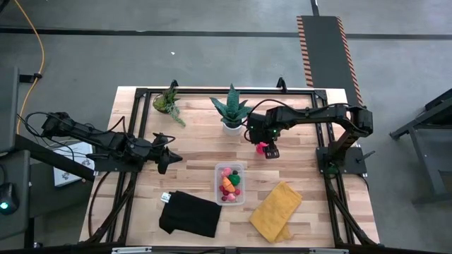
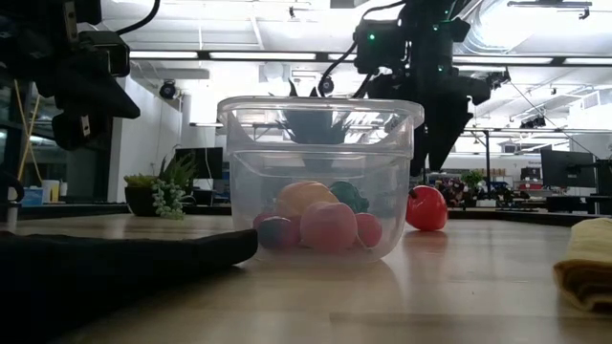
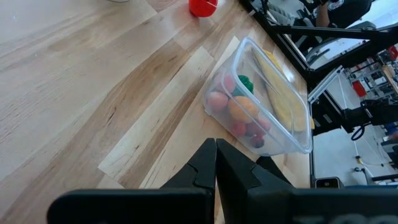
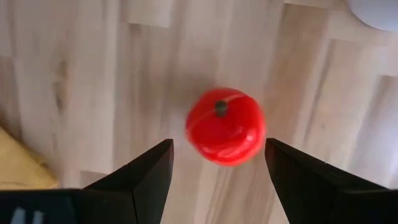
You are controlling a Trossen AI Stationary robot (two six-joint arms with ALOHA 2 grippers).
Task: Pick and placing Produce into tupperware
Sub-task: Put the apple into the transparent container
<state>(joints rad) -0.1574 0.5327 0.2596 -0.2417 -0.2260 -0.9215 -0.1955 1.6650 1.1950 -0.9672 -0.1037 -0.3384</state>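
**Red toy fruit still on the table**

We saw the right gripper (image 4: 217, 165) spread wide above the red toy fruit (image 4: 226, 126), gripping nothing. The fruit lay on the table (image 1: 194, 159) near the tupperware (image 1: 231, 183), which held several produce pieces (image 2: 320, 222). Our left gripper (image 1: 168, 154) waited closed and empty.

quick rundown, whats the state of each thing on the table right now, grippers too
red toy tomato: loose on the table, upright, not gripped
right gripper: open, above the tomato
left gripper: shut, empty, off to the container's side
tupperware: upright, no lid, several toy pieces inside
yellow cloth: folded, beside the container
black cloth: folded flat
two potted plants: upright at the far edge
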